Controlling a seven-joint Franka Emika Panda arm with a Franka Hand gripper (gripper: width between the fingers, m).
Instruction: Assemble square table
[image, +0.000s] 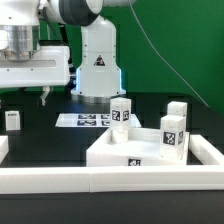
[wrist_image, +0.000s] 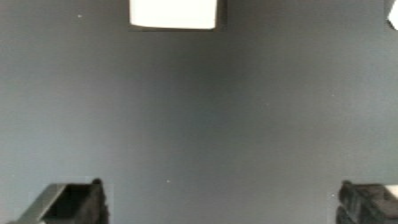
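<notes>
Landmark: you can take the square slab (image: 135, 150), the large white tabletop part with its raised rim, as your reference; it lies flat on the black tabletop (image: 45, 135), in the exterior view's right half, near the front rail (image: 100, 183).
Slab tag: a black-and-white tag (image: 133, 161) shows on the slab's front edge.
Legs by the slab: you see one white tagged leg (image: 120, 112) standing upright on the slab, and a second leg (image: 173, 133) upright at the slab's far right side; a third leg (image: 177, 108) stands behind that one.
Lone leg: a fourth small leg (image: 13, 120) stands well apart from the slab, toward the exterior view's left.
Marker board: the marker board (image: 88, 119) lies flat on the tabletop behind the slab, in front of the arm's white base (image: 98, 70).
Pincer: your pincer (image: 22, 96) hangs above the tabletop far to the left of the slab, released, jaws spread wide with nothing between them.
Wrist view: you see both fingertips (wrist_image: 71, 203) apart over bare dark tabletop, and one white block (wrist_image: 176, 13) at the far edge; which part it is, you cannot tell.
</notes>
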